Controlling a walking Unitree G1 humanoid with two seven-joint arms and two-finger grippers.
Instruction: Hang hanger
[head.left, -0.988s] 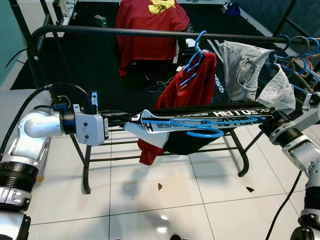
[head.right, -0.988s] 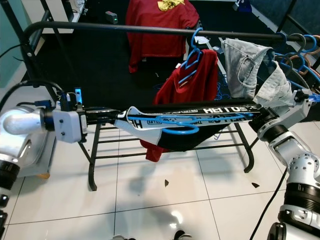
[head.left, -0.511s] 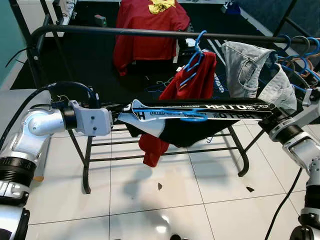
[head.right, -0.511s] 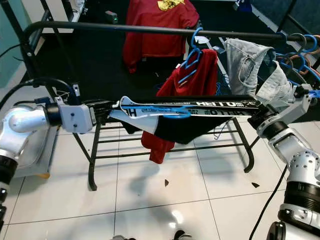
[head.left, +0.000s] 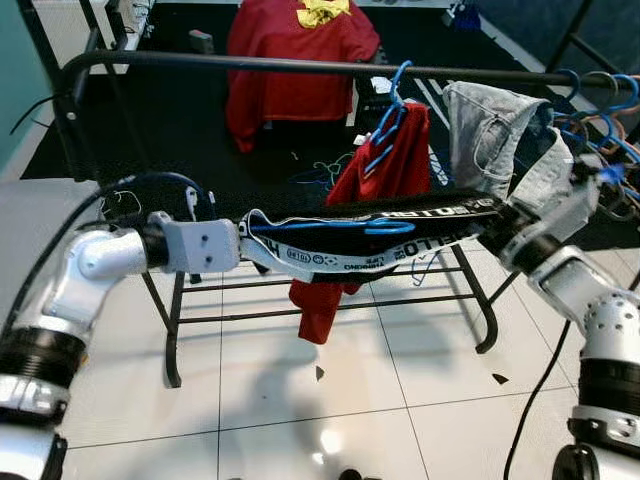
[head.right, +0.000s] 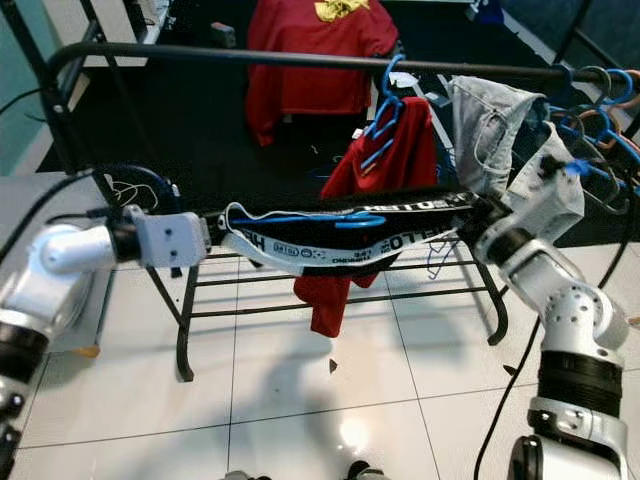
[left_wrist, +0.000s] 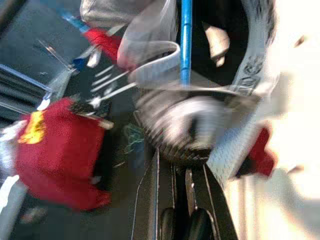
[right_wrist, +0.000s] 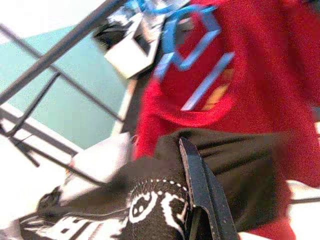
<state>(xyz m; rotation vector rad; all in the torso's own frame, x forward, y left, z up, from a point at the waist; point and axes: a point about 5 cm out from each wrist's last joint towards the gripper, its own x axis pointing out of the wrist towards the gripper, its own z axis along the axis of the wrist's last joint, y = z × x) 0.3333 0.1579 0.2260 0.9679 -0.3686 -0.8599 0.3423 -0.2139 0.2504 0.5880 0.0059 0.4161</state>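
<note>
White tiled floor, black rack ahead | I'm carrying the garment on its blue hanger, left jaws and right jaws both clamping its ends | next: lifting hook over rail.

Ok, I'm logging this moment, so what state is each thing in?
black garment: on blue hanger, stretched between both grippers, off the rail
left gripper: shut on garment
right gripper: shut on garment
red shirt: hanging on rail
jeans: hanging from rail

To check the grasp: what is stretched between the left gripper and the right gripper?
In the left eye view, a black garment on a blue hanger spans from left gripper to right gripper.
</note>
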